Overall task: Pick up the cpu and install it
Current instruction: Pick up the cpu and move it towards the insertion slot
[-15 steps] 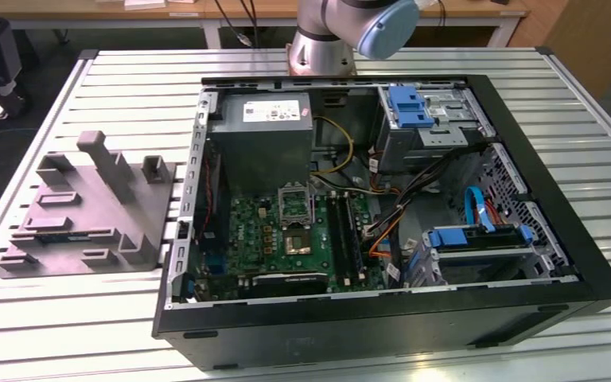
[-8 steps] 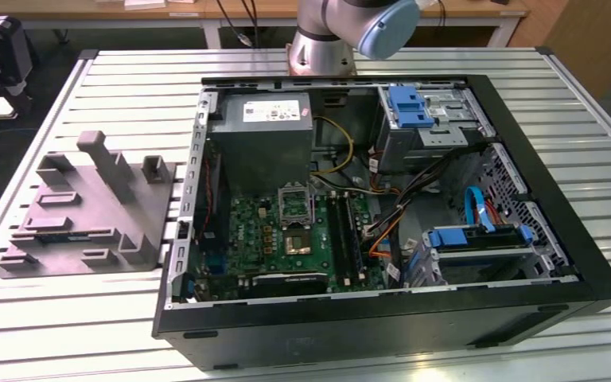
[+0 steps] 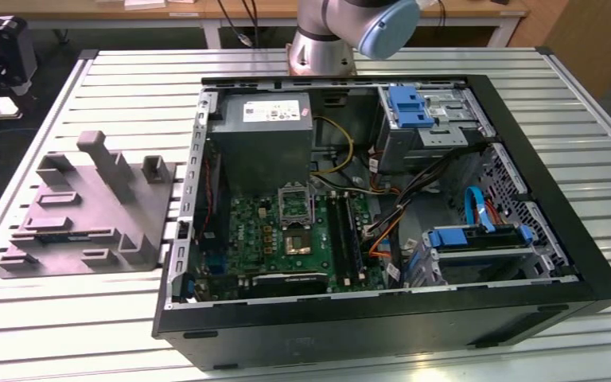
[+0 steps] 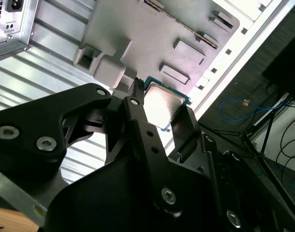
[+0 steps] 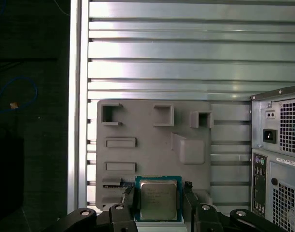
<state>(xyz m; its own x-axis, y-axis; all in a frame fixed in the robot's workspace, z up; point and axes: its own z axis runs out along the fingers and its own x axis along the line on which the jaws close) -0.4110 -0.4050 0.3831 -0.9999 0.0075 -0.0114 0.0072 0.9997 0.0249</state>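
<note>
The cpu [image 5: 158,199] is a small square chip with a silvery metal top and a green rim. My gripper [image 5: 158,193] is shut on it, one black finger against each of two opposite edges. The chip hangs well above the grey fixture tray [image 5: 152,145] on the slatted table. In the second wrist view the cpu [image 4: 162,104] sits between the same fingers [image 4: 138,111], with the tray [image 4: 152,38] far behind it. In the exterior view the green board [image 3: 284,239] lies in the open computer case [image 3: 380,310], with its silvery socket frame [image 3: 298,241] near the middle.
The grey tray [image 3: 83,215] lies on the exterior view's left of the case. Inside the case are a grey power-supply box [image 3: 268,135], drive cages with blue clips [image 3: 410,107] and loose cables [image 3: 412,199]. The case's rear panel [image 5: 278,159] stands beside the tray.
</note>
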